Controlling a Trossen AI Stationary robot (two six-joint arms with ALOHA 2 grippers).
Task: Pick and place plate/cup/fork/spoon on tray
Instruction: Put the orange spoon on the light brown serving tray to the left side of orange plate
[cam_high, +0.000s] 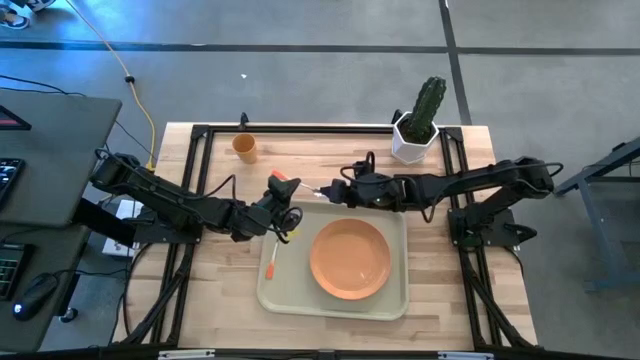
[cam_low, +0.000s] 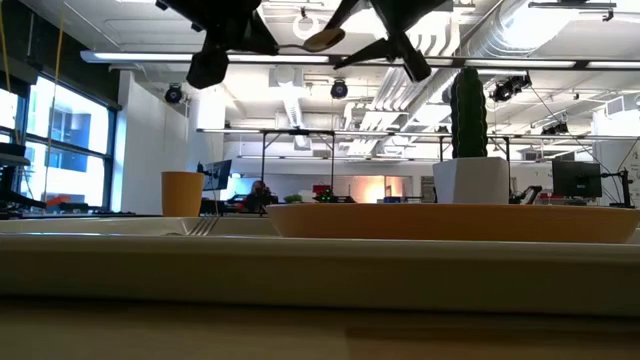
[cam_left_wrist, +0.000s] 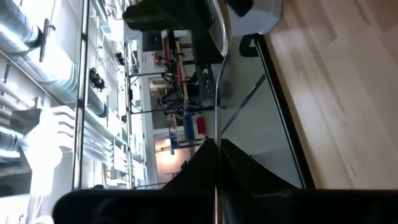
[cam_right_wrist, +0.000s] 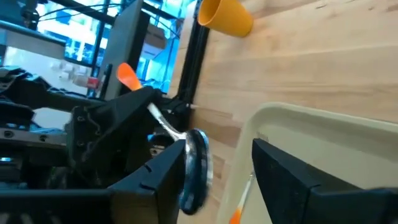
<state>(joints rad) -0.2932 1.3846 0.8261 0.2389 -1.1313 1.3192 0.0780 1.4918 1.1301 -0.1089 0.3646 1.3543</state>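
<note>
My left gripper (cam_high: 284, 198) is shut on the spoon (cam_high: 300, 186), held in the air over the tray's far left corner. The spoon's orange handle end (cam_right_wrist: 127, 76) sticks out past the fingers. Its silver bowl (cam_right_wrist: 198, 165) points at my right gripper (cam_high: 332, 190), which is open, and the bowl stands between that gripper's fingers, close to one finger (cam_right_wrist: 165, 180). The orange plate (cam_high: 350, 258) and the fork (cam_high: 272, 260) lie in the beige tray (cam_high: 400, 300). The orange cup (cam_high: 245, 148) stands upright on the table at the far left. My left gripper pinches the spoon between its two fingers where the orange handle meets the metal stem (cam_right_wrist: 155, 115). The stem (cam_left_wrist: 217, 118) runs on past the fingertips. The spoon is lifted clear of table and tray, roughly level, with its bowl (cam_low: 322, 38) toward the right arm. My right gripper has the spoon's bowl beside one finger; I cannot tell whether they touch.
A white pot with a green cactus (cam_high: 415, 135) stands at the table's far right, behind the right arm. A black frame (cam_high: 300, 128) runs along the table's far edge and sides. Bare wood (cam_high: 225, 270) lies left of the tray.
</note>
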